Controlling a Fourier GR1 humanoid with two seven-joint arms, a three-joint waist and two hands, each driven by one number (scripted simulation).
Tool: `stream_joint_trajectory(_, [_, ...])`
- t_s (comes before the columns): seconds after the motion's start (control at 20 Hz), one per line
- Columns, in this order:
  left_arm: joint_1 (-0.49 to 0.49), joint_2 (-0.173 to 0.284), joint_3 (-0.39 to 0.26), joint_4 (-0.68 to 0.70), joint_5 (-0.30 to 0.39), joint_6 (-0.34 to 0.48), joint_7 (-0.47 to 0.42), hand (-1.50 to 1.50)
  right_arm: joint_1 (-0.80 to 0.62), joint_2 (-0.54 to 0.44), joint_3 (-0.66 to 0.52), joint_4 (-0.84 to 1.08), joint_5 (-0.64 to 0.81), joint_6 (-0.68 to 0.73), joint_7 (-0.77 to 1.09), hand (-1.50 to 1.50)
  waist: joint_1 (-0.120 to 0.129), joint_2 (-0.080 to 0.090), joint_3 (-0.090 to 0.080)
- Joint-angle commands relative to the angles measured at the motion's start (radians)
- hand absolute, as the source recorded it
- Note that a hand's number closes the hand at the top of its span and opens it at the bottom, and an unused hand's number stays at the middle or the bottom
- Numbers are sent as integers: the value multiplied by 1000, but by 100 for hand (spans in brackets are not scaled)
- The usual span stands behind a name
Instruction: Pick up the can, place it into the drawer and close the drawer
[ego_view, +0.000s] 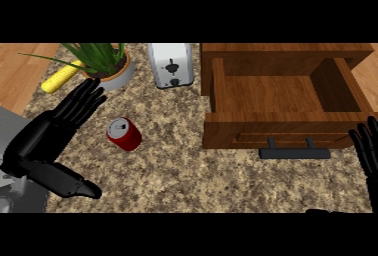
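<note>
Left hand (63, 120) w/ fingers straight, spread apart, nothing held; red can (124, 134) at its 3 o'clock, open drawer (284, 97) further right.

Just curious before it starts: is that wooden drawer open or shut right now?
Open. The drawer is pulled out, its bare wooden floor visible from above, nothing lying inside; its dark handle faces the robot.

Red can (124, 134) lies on the counter (199, 170) — left hand (55, 125) beside it, fingers straight; drawer (284, 95) open
</note>
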Motion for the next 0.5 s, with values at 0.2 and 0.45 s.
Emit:
stream_joint_trajectory(0.2, [-1,-23,0,133,-94,-56,-138,-150,26,25,-25,-13,17,18,-19,-150,1,0,0])
stream_joint_trajectory(0.45, [-26,-77,-27,184,-162,9,-146,-150,35,17,-51,-29,-11,53,-3,-150,0,0,0])
